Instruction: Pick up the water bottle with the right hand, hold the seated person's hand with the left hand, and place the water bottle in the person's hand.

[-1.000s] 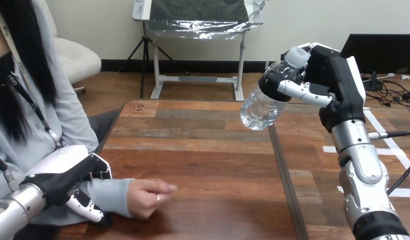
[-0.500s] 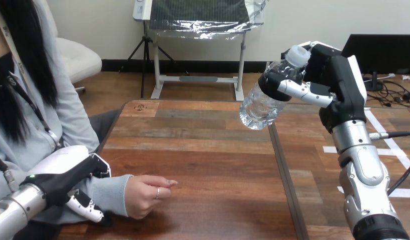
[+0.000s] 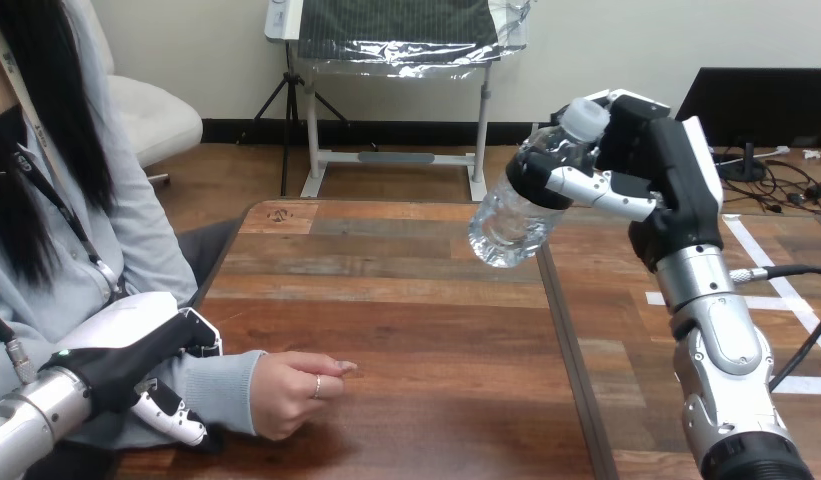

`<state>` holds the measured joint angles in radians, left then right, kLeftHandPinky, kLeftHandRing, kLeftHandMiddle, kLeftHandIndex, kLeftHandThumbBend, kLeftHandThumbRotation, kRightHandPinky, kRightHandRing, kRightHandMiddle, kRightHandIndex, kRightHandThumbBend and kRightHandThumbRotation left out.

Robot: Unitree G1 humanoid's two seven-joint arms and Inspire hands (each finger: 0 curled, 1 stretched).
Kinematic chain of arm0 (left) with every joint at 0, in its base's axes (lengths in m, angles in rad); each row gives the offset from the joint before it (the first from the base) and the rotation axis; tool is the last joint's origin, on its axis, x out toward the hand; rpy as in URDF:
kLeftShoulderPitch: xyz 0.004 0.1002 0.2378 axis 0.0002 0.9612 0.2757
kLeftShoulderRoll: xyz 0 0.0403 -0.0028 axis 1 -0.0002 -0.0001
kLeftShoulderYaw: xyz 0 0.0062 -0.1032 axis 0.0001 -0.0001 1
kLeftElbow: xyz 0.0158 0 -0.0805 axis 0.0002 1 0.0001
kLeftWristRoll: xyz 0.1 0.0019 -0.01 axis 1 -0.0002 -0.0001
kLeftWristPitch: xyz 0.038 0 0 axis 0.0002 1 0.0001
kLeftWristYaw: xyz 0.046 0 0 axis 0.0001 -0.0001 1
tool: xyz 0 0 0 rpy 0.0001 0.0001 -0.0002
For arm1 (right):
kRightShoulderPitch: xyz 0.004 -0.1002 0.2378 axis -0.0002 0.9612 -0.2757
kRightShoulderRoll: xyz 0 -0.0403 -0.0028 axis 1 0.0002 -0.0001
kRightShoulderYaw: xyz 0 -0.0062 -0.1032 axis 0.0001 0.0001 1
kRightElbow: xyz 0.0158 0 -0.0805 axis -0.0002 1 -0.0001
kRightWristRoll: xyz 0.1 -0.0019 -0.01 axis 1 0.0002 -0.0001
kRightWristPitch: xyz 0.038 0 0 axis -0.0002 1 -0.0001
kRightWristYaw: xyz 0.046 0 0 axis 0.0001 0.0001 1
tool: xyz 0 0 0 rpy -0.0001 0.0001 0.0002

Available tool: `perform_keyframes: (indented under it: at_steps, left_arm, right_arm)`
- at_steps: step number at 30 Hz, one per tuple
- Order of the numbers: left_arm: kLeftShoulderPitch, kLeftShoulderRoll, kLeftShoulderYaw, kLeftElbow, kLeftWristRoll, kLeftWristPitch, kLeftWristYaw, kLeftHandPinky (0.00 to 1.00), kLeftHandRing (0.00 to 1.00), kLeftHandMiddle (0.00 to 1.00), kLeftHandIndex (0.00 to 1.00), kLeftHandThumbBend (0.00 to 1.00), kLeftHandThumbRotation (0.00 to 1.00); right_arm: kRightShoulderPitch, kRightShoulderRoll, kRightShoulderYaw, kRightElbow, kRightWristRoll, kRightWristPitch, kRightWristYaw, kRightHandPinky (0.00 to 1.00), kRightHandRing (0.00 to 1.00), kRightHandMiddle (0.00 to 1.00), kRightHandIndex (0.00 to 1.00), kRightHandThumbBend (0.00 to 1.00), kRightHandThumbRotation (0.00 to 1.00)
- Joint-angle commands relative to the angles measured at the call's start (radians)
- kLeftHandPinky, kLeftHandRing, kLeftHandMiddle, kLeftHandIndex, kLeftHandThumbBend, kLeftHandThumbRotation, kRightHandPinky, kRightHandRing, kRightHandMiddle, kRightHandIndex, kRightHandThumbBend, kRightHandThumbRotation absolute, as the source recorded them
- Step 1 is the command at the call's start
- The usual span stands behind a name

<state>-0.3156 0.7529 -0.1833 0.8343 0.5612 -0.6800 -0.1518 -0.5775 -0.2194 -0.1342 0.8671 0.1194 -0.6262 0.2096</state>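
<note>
1. Glossy, plank-grained wooden table (image 3: 406, 300).
2. Clear, ribbed plastic water bottle (image 3: 506, 215), white-capped, tilted aloft at far right, clasped in the right hand (image 3: 641, 165).
3. Left hand (image 3: 126, 365) curls round the person's forearm (image 3: 221, 390), near left.

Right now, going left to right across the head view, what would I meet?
The robot's left hand curled round the person's grey-sleeved forearm → the person's hand resting on the brown wooden table → the clear plastic water bottle, tilted in the air → the black-and-white right hand gripping it.
</note>
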Motion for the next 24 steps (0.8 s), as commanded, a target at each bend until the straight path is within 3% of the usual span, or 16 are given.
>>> perform_keyframes:
  at_steps: [1,24]
  left_arm:
    - [-0.031,0.025,-0.010,-0.028,-0.002,-0.029,0.016,0.27,0.32,0.37,0.32,0.86,0.00]
    - [-0.015,0.056,0.004,-0.199,0.011,-0.018,0.008,0.24,0.29,0.36,0.35,0.86,0.00]
  right_arm:
    - [-0.048,0.018,-0.005,-0.017,0.006,-0.031,0.009,0.29,0.37,0.45,0.44,0.68,0.00]
    - [-0.081,0.049,0.008,0.119,-0.017,-0.066,0.051,0.34,0.41,0.48,0.47,0.72,0.00]
